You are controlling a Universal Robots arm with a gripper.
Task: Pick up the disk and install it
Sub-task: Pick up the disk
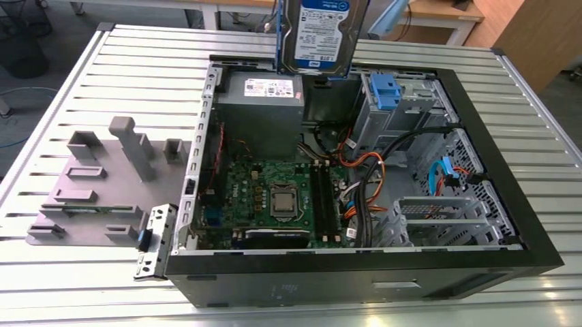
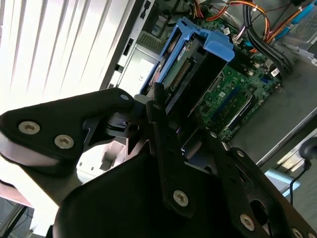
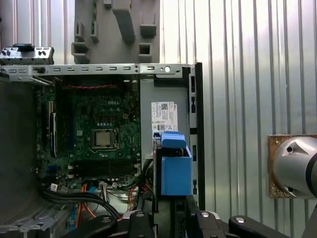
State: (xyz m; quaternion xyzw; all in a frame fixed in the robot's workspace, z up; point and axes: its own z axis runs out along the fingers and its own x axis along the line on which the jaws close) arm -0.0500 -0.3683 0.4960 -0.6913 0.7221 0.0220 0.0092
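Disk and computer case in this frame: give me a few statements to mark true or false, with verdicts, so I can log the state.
1. The disk hangs upright in the air over the open computer case. True.
2. The tool is open and apart from the disk. False: in the second wrist view its fingers clamp the disk from both sides.
3. The case's side cover is on. False: the case is open, with the motherboard exposed.
4. A grey fixture plate lies on the slatted table, at the exterior view's left of the case. True.
5. The disk sits in a blue carrier bracket. True.
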